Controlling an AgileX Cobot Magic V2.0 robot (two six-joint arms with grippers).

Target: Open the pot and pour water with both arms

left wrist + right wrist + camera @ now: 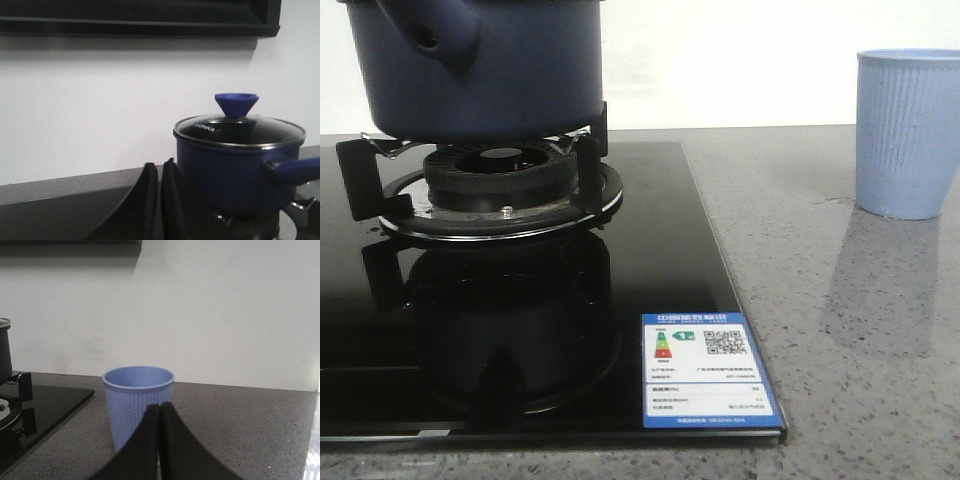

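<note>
The dark navy pot (490, 70) stands on the gas burner (500, 185), its hollow tube handle (425, 38) pointing toward the front camera. In the left wrist view the pot (230, 175) wears a glass lid (240, 131) with a blue knob (236, 102), and its handle (296, 169) sticks out sideways. My left gripper (159, 166) is shut on nothing, short of the pot and beside it. My right gripper (159, 406) is also shut and empty, directly in front of the light blue ribbed cup (138, 395). Neither gripper appears in the front view.
The black glass hob (650, 250) carries a label sticker (708, 370) at its front right corner. The ribbed cup (910, 130) stands on the grey speckled counter (840, 330) right of the hob. A white wall and a dark hood (140, 17) are behind.
</note>
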